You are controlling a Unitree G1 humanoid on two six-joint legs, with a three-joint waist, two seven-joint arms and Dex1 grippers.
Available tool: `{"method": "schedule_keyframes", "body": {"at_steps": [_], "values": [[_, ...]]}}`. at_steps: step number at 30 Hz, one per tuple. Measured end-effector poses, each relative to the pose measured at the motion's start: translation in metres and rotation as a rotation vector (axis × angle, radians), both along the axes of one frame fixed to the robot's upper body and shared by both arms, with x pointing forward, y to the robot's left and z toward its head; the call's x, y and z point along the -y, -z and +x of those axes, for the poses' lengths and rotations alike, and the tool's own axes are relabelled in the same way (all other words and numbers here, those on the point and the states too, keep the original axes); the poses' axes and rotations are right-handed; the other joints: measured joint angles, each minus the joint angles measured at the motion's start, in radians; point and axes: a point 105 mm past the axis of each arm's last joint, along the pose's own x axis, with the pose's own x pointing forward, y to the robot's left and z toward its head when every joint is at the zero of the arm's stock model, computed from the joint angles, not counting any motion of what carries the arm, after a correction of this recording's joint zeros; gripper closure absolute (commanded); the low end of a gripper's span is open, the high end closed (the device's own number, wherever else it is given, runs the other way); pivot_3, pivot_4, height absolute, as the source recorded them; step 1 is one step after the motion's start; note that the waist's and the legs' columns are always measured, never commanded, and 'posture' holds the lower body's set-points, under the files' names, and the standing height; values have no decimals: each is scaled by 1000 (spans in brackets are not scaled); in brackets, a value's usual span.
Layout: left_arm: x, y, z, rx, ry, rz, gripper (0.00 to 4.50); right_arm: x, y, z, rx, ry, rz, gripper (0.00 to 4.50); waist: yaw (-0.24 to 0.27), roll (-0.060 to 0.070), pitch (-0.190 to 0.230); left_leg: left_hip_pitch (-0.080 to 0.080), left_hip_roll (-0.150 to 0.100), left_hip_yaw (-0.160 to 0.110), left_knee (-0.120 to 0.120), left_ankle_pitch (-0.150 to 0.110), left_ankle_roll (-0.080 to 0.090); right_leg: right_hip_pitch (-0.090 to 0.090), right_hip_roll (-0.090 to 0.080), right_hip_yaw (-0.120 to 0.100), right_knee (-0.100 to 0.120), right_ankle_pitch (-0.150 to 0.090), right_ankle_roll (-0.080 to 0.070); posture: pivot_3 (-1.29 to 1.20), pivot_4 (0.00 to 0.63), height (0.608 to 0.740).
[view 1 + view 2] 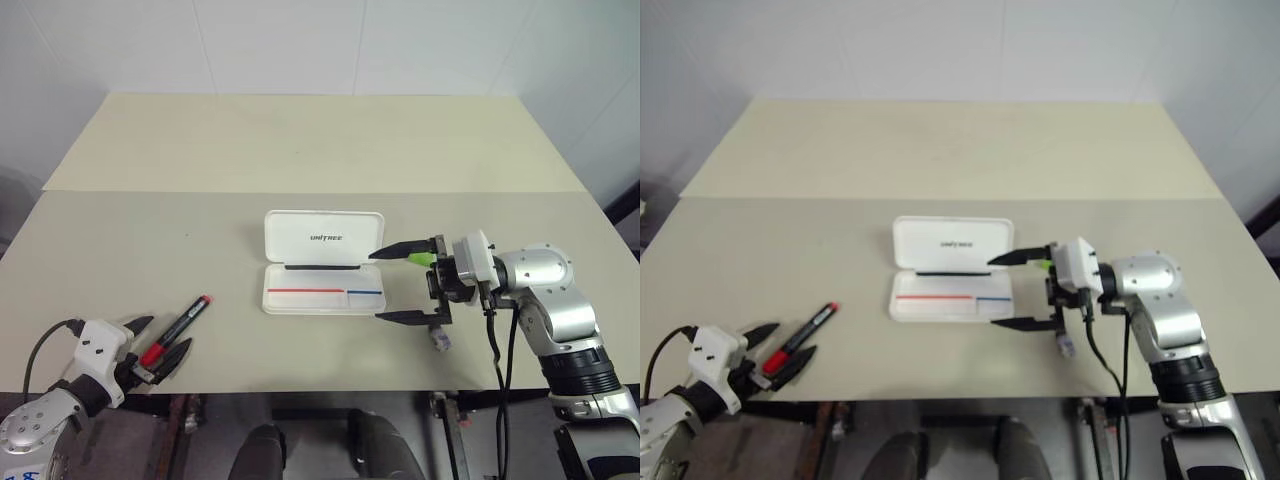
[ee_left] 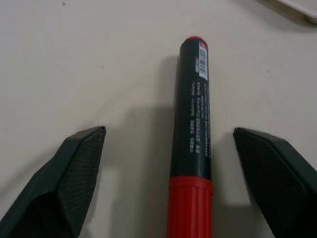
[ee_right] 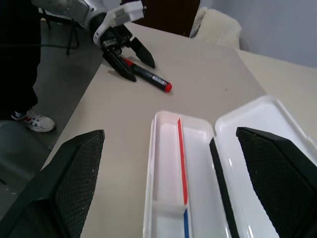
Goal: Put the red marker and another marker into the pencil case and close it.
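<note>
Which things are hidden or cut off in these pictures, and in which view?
- Green marker: left eye view, mostly hidden behind the right gripper.
- Red marker: left wrist view, cap end cut off by the picture edge.
- Pencil case: right wrist view, near end cut off by the picture edge.

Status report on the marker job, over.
Both grippers open: left gripper straddling red marker, right gripper beside pencil case. Case open, no markers inside. Green marker behind right gripper.

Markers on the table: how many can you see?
2: the red marker lies between the left gripper's open fingers; the green marker sits behind the right gripper, mostly hidden.
</note>
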Motion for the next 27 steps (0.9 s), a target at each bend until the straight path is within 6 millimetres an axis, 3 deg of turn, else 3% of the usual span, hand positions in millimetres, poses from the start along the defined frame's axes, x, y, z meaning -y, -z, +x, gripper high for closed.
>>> {"method": "schedule_keyframes", "body": {"at_steps": [2,5,15,24,27], "values": [[2,0,3,-6,16,-6,45,-2,-2,-1,11,1,4,0,2,0,0,0,0,1,0,0,0,1,-1,0,0,0,0,0,150,740],[5,1,8,-9,34,-16,659,-3,-4,-1,17,5,9,0,8,0,0,0,-1,1,1,0,0,1,-2,0,0,0,0,0,150,740],[17,5,11,-21,81,-35,3850,-6,-9,-2,33,12,21,0,18,3,-2,1,2,2,0,1,0,1,-1,-1,0,0,0,0,150,740],[31,-1,21,28,85,-70,3877,-8,-9,-2,30,14,37,0,21,3,-2,-1,1,3,1,1,0,1,-2,-1,-1,0,0,0,150,740],[45,-21,32,116,142,-77,3877,-9,-9,-2,30,15,38,0,19,2,-1,-1,2,3,-1,1,0,0,-1,-2,-1,0,0,0,150,740]]}}
